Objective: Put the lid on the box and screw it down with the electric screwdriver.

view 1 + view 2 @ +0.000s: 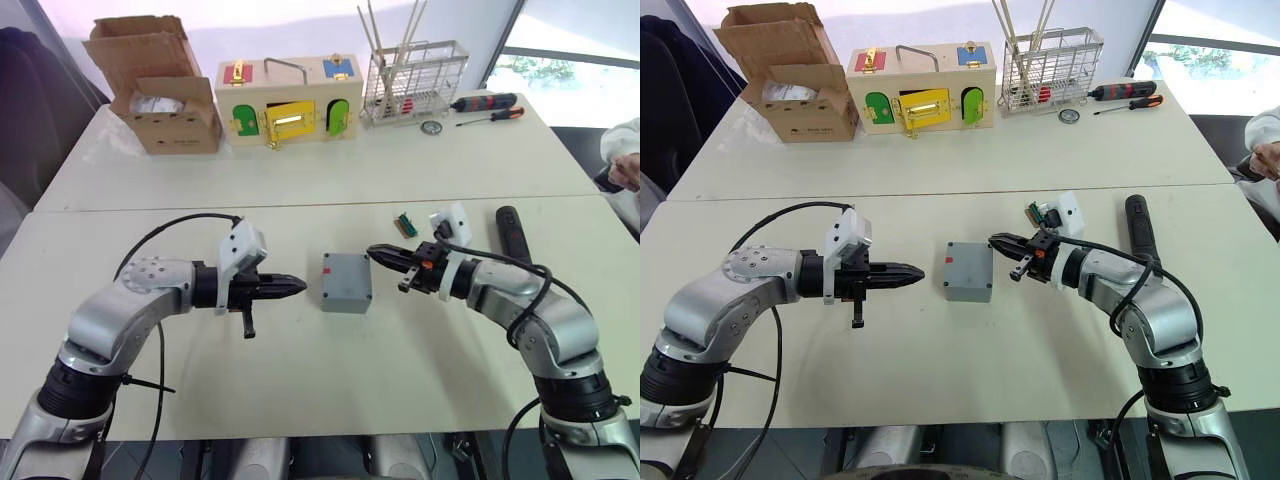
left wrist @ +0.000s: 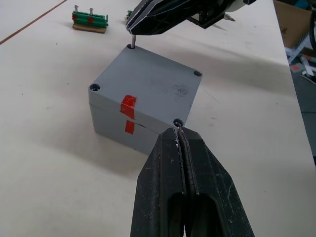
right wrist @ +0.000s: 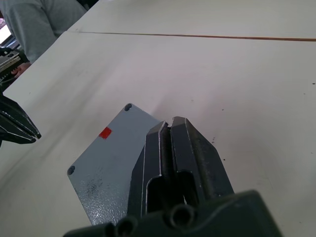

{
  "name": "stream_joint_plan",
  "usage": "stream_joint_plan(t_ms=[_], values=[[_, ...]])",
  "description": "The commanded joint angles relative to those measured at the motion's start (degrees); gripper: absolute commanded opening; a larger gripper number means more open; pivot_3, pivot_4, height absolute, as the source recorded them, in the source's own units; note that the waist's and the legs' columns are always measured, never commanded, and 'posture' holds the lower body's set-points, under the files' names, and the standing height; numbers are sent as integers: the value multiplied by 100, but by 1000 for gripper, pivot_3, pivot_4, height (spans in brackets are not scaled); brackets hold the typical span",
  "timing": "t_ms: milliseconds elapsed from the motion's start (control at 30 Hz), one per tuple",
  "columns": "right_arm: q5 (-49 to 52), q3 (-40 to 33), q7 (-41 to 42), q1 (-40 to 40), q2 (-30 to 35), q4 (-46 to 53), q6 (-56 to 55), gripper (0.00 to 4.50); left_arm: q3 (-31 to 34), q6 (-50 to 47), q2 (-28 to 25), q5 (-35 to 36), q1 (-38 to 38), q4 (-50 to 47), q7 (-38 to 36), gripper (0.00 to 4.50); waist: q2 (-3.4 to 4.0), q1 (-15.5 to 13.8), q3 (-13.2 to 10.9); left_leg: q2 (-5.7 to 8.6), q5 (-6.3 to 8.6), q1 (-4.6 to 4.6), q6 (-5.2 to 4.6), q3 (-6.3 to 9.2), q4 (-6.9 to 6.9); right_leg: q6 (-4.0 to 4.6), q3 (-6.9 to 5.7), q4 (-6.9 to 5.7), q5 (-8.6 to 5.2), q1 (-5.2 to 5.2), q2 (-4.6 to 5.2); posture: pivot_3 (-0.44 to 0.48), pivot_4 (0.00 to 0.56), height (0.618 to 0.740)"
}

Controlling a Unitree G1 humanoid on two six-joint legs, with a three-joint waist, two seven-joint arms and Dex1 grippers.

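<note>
The grey box (image 1: 346,296) stands mid-table with the flat grey lid (image 2: 148,84) seated on it; red marks on lid and box wall line up. My left gripper (image 1: 300,287) is shut, its tip just beside the lid's nearest corner hole. From the other side, my right gripper (image 1: 372,252) is shut on a small metal screw (image 2: 132,39), held upright over the lid's far corner hole. The black electric screwdriver (image 1: 512,232) lies on the table behind my right arm, untouched.
A small green terminal block (image 1: 405,223) lies behind the box. On the far table stand a cardboard box (image 1: 165,100), a wooden box with coloured doors (image 1: 285,100), a wire rack (image 1: 415,80) and hand screwdrivers (image 1: 485,103). A person's hand (image 1: 625,170) shows at the right edge.
</note>
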State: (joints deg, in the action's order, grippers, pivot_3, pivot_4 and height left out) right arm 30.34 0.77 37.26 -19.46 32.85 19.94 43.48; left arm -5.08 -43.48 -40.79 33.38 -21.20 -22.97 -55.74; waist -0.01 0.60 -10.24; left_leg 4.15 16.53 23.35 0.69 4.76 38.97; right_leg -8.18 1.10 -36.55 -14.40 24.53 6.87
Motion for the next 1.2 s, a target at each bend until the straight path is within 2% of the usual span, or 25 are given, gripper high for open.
stream_joint_plan(t_ms=[33, 467, 567, 733, 833, 967, 1067, 1200], values=[[-65, -5, 37, 29, -38, 1, -164, 74, 63, 44, 26, 78, -111, -143, 22, 0, 0, -1, 0, 0, 0, 0, 0, 0, 0, 0, 0, 0, 0, 0, 0, 0, 150, 730], [-203, 135, 127, -78, -99, -197, -249, 74, 17, 58, 109, 36, -103, -93, 84, 0, 0, -1, 0, 0, 0, 0, 0, 0, 0, 0, 0, 0, 0, 0, 0, 0, 150, 730], [-242, 145, 145, -102, -95, -201, -271, 945, 11, 62, 120, 36, -92, -92, 101, 0, 0, -2, 0, 0, 0, 0, 0, 0, 0, 0, 0, 0, 0, 0, 0, 0, 150, 730], [-208, 57, 187, -164, -44, -131, -230, 3442, 17, 78, 128, 38, -71, -76, 102, 0, 0, 0, 0, 0, 0, 0, 0, 0, 0, 0, 0, 0, 0, 0, 0, 0, 150, 730], [-197, -153, 55, -258, 35, -73, -137, 4452, 28, 100, 122, 21, -92, -33, 78, 0, 0, -1, 0, 0, 0, 0, 0, 0, 0, 0, 0, 0, 0, 0, 0, 0, 150, 730], [475, -963, 250, -434, 653, 259, 625, 4480, -42, 284, 56, -93, -290, 135, -125, 0, 2, -54, -1, 2, 0, 1, 0, 1, 0, 0, 0, 1, 0, 0, 1, 0, 150, 730], [942, -1605, 402, -691, 1302, 150, 1213, 4480, -101, 448, 61, -133, -555, 282, -314, 0, 1, -74, -2, 2, 0, 3, -1, -2, 3, 0, 1, 11, 0, -3, 1, 0, 150, 730], [647, -1671, 842, -1040, 2769, -669, 1666, 4480, -333, 693, 158, -201, -907, 339, -616, 0, 4, -139, -3, 1, 10, 3, -18, -1, 3, 0, -6, 16, 0, -8, 1, 0, 150, 730]])
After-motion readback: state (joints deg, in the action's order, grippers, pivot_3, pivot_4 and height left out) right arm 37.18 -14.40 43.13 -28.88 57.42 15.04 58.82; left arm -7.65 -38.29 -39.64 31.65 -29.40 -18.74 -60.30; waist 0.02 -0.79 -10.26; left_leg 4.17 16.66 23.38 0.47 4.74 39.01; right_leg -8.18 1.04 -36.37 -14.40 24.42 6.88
